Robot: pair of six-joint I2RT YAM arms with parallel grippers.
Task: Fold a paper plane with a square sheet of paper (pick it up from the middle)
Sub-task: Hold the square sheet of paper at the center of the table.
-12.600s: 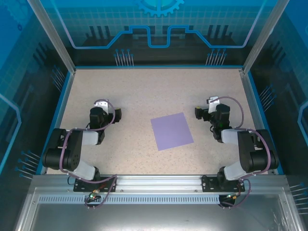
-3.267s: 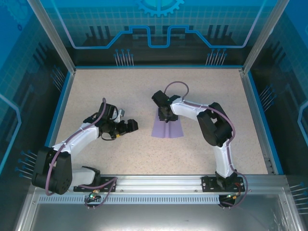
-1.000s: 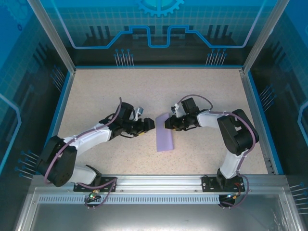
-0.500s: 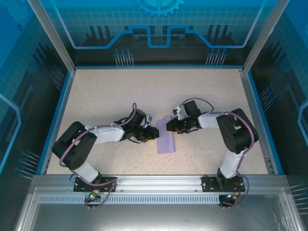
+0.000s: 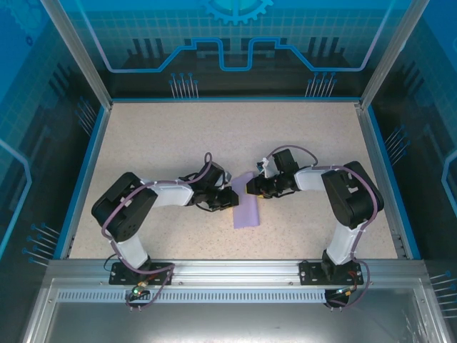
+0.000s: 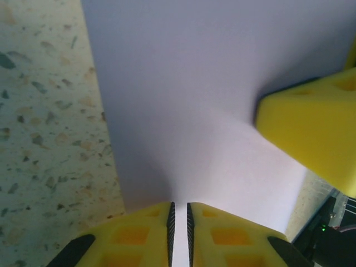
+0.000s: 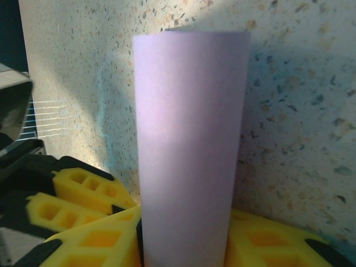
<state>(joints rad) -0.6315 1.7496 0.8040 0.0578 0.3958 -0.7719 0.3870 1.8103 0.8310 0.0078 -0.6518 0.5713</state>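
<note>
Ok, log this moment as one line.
phase: folding | paper: doubled over, narrow strip | left gripper: nearly shut over paper | right gripper: part open, paper between fingers

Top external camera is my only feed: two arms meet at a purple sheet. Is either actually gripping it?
Observer: In the right wrist view, the sheet of paper rises, curved like a tube, from between the right gripper's fingers.
Operator: And the left arm?
Observer: Its wrist view shows the left gripper nearly shut, the sheet beneath its fingertips.
Operator: Do they touch?
Observer: No; there a right finger rests on the sheet, apart from the left fingers.
</note>
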